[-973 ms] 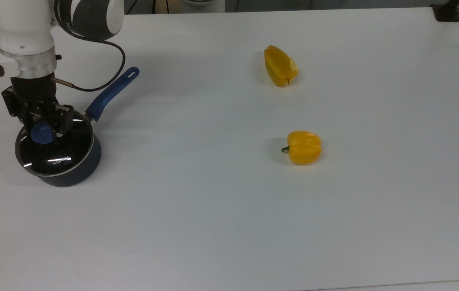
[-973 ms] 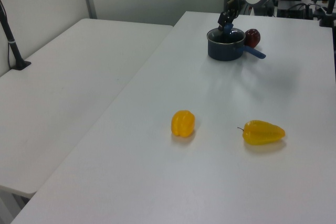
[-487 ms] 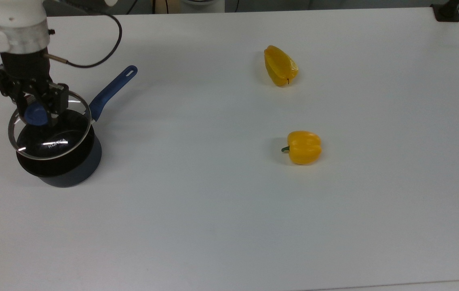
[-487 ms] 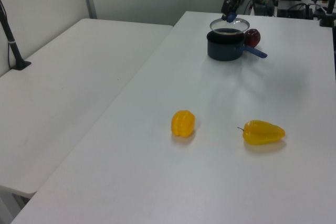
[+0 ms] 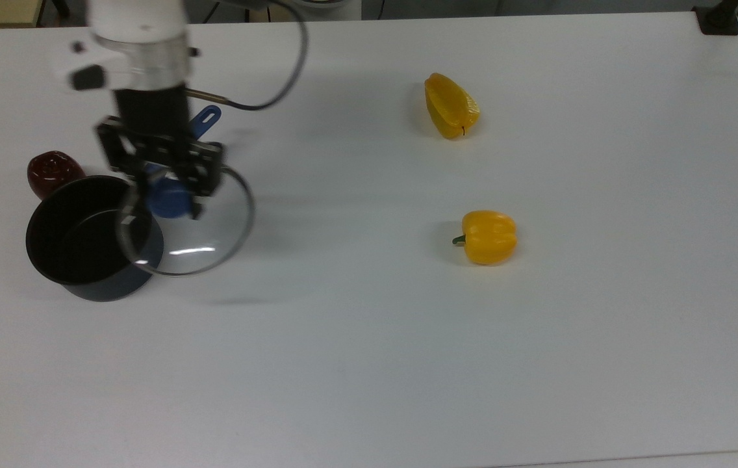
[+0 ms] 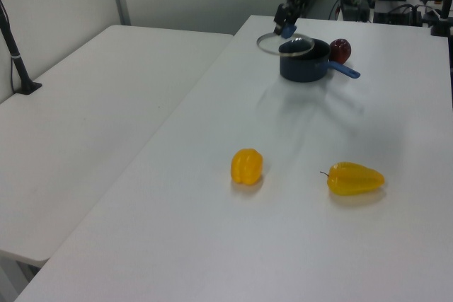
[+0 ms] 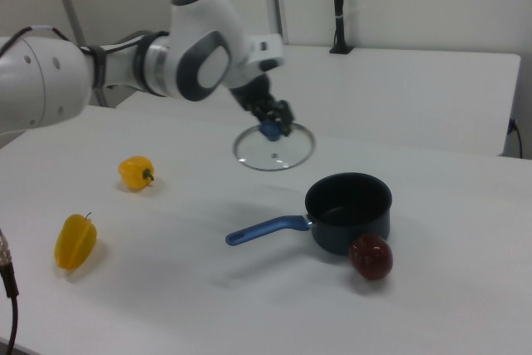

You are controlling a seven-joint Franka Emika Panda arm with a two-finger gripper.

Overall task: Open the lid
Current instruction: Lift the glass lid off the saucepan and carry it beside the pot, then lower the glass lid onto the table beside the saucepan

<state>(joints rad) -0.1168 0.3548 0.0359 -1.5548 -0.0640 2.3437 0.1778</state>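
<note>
We logged a dark blue saucepan [image 5: 76, 240] and a dark red fruit [image 5: 50, 170] touching it at the top view's left; two yellow peppers [image 5: 489, 236] [image 5: 450, 105] lay well apart on the white table [image 5: 408, 364].

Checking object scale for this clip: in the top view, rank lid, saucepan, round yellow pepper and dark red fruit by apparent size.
1. Lid and saucepan: similar; lid is raised nearer the camera, so unsure.
2. Round yellow pepper and dark red fruit: similar, fruit partly hidden.

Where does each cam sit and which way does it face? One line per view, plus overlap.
Top view: high above, looking down on the table; wrist and gripper holding the lid beside the saucepan.
Left view: low at the table end with the two peppers, facing the far saucepan; gripper shows.
Right view: at the saucepan's side, facing across; arm links, gripper.
Shared: the lid, the saucepan and the gripper appear in all three.
</note>
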